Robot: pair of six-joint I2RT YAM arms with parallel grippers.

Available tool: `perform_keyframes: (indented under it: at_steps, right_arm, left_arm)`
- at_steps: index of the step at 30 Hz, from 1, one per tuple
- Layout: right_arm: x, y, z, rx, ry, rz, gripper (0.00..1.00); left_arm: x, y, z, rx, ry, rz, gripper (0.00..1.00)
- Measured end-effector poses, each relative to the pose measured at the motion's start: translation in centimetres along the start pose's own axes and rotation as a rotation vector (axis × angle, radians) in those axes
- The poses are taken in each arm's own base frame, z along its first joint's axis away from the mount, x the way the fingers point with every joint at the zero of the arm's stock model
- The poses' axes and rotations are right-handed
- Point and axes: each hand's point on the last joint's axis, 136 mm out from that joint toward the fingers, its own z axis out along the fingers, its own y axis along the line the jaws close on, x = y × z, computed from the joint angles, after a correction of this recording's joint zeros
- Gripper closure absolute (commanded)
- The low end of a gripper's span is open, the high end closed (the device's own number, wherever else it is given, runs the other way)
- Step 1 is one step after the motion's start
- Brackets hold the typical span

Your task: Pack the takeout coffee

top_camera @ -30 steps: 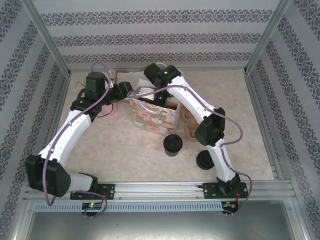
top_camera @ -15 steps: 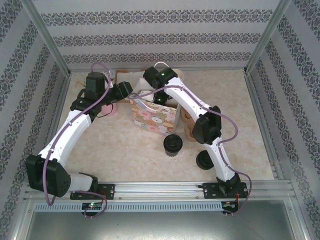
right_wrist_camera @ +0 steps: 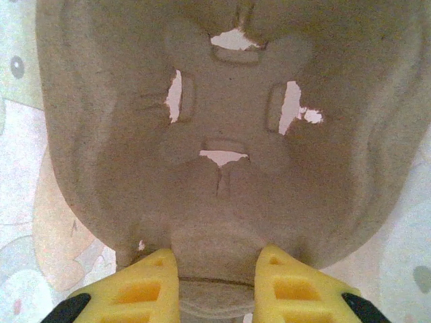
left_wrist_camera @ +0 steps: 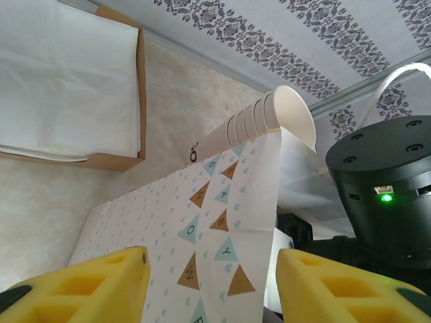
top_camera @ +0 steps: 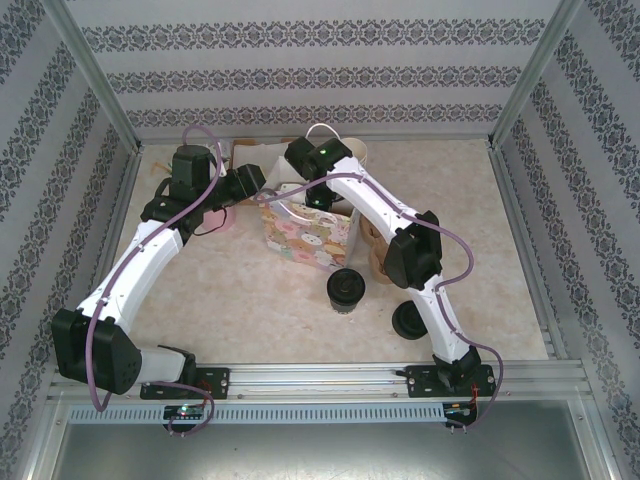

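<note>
Right gripper (right_wrist_camera: 217, 261) clamped on the pulp carrier (right_wrist_camera: 222, 134) — left gripper (left_wrist_camera: 210, 261) open at the bag (top_camera: 305, 240).
We find the takeout coffee (top_camera: 346, 290) on the table (top_camera: 250, 300) before the bag — we judge it light, crushable; grip mid-wall, gently.

This is a robot test cell in a lab, dressed as a café counter. A bare aluminium post (top_camera: 97, 75) at 10 o'clock and another (top_camera: 538, 70) at 2 o'clock frame the space, and the wall panels (top_camera: 320, 70) between them are papered in grey damask stripes. At 6 o'clock a slotted metal rail (top_camera: 320, 372) carries the bolted bases of the white left arm (top_camera: 140, 255) and right arm (top_camera: 375, 205), looped with purple cables (top_camera: 200, 128). The beige marbled tabletop (top_camera: 250, 295) holds takeaway props: a patterned paper bag (top_camera: 305, 240) at centre, a stack of cream cups (left_wrist_camera: 252, 121) toward 12 o'clock, a pulp cup carrier (right_wrist_camera: 222, 134), and a cardboard tray (left_wrist_camera: 141, 101) of white paper sheets (left_wrist_camera: 67, 81).
</note>
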Motion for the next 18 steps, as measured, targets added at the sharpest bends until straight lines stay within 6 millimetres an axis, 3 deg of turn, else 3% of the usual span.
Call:
perform_keyframes:
  at_steps: [18]
  right_arm:
    - [-1.3,-0.6,-0.9,0.108,-0.030,-0.037,0.81]
  left_arm:
    - [0.1,0.0,0.1,0.000,0.004,-0.001,0.46]
